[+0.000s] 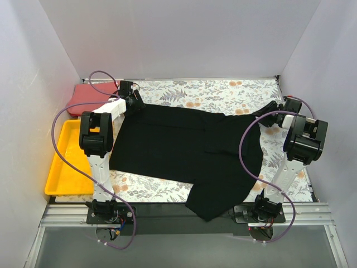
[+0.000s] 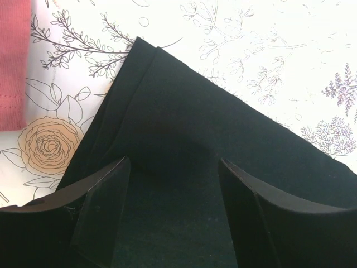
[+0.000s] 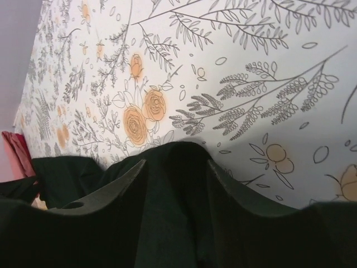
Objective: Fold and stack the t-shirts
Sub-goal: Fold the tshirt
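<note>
Light: bright and even, coming from overhead.
Shadows: soft and faint beside the arms in the top view.
Black t-shirt (image 1: 178,145): reads as a flat dark mass, with its folds barely visible.
Left wrist view: the floral cloth (image 2: 268,44) is washed out towards the upper right.
Right wrist view: the near fingers (image 3: 111,195) are dim and soft, while the print is sharp.

Nothing to read here: no lettering, labels, brands or numbers show on anything in all three views.

The black t-shirt (image 1: 178,146) is matt, soft cloth – the red t-shirt (image 2: 13,61) fine-knit – the yellow tray (image 1: 58,167) glossy plastic.
</note>
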### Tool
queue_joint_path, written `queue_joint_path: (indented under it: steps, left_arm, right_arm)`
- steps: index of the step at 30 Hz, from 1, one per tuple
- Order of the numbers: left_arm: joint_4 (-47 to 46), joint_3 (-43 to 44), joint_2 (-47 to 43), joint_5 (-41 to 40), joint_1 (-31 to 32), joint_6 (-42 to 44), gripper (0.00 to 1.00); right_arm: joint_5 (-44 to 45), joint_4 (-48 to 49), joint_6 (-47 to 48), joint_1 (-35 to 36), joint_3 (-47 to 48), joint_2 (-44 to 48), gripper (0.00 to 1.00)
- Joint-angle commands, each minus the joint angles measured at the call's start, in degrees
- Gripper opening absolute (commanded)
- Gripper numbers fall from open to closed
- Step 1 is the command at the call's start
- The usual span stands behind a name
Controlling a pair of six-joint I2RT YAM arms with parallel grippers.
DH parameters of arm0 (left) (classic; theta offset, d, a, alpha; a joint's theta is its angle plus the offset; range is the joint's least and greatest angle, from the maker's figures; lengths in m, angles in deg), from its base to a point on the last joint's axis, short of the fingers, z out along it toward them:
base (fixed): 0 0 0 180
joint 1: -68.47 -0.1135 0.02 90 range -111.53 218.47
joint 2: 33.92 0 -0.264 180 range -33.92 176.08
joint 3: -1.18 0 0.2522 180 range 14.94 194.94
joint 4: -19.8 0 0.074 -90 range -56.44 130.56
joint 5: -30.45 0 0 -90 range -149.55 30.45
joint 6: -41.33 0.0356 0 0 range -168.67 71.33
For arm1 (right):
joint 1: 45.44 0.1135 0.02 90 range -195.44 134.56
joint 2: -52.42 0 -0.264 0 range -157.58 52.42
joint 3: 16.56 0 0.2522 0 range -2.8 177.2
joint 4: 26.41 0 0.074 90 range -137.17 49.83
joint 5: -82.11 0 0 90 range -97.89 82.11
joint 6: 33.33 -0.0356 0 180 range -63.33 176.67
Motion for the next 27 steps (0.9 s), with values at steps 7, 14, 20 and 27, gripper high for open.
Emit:
queue_joint_path:
  steps: [7,14,20,27]
  left_arm:
    - [2.35,1.17,2.53,-2.28,-0.85,1.31,0.63]
    - [5.34,2.66,4.55,-2.10,-1.21,0.52,0.60]
    - [8.77,2.75,5.52,-2.89,-1.73,-0.88,0.58]
    - [9.47,-0.06,4.20,-1.05,-1.82,-2.91,0.58]
  right_arm:
    - [-4.05,6.86,-4.34,0.15,1.86,-2.69,0.53]
    - [-5.45,6.69,-3.73,0.06,3.09,-4.88,0.33]
    - [-4.14,6.60,-1.71,-0.64,4.93,-6.99,0.02]
    - [-3.09,2.84,2.94,-2.31,13.19,-10.15,0.02]
